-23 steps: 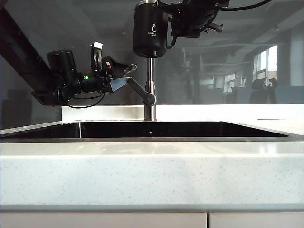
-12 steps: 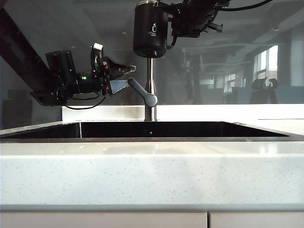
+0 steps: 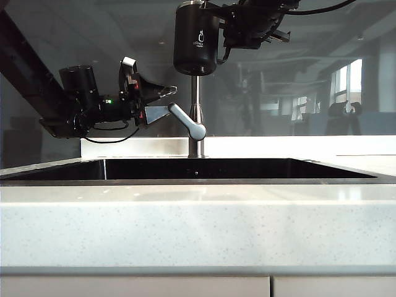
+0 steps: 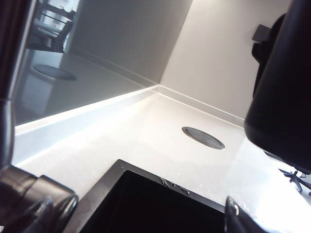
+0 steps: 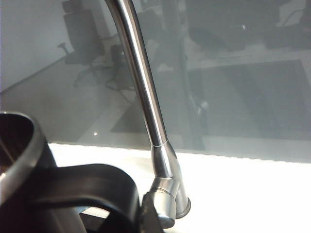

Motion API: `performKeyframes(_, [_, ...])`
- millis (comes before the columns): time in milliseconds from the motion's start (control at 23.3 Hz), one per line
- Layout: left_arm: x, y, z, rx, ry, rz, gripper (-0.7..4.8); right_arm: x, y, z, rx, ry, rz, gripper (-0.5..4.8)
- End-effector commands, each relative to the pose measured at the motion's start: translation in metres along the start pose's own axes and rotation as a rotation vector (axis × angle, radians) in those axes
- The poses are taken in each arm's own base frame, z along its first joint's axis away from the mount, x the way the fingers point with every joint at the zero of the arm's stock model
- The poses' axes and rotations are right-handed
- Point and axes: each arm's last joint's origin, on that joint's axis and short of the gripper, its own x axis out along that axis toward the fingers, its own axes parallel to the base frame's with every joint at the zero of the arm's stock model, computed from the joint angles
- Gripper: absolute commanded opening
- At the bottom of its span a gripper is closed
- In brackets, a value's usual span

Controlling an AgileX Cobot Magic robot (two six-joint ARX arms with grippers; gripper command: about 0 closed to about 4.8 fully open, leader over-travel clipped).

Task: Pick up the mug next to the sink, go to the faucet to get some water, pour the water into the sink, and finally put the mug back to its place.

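The matte black round mug (image 3: 195,38) with a shiny steel rim and a small white cup picture hangs high up over the wide dark sink (image 3: 185,168) with its thin metal edge. It stands upright, right in front of the tall thin steel faucet (image 3: 195,114). The right pincer (image 3: 230,42) is at the top of the exterior view, just to the right of the mug. It is closed tight on the mug's black handle (image 5: 92,187).

The left pincer (image 3: 162,102) reaches in from the left. Its two fingers are spread as wide as they go, one above and one below the end of the faucet's short slanted lever (image 3: 185,121). I cannot tell if they touch it.

In the left wrist view the mug (image 4: 284,92) looks big and dark, and the lever (image 4: 34,199) is very close. A flat round grey disc (image 4: 203,137) sits in the white speckled surface (image 3: 198,223) to the right of the sink.
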Motion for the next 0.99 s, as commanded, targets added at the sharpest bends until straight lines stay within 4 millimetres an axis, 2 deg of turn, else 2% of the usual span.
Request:
performKeyframes(43, [0.003, -0.005, 0.005, 0.049, 0.014, -0.036, 4.79, -0.003, 0.003, 0.012, 0.012, -0.065, 0.017, -0.04])
performKeyframes(601, [0.002, -0.001, 0.007, 0.226, -0.079, 0.082, 4.79, -0.003, 0.003, 0.012, 0.012, -0.065, 0.017, -0.04])
performKeyframes(987, [0.001, 0.010, -0.004, 0.232, -0.035, 0.176, 4.79, -0.003, 0.003, 0.012, 0.012, -0.065, 0.017, -0.04])
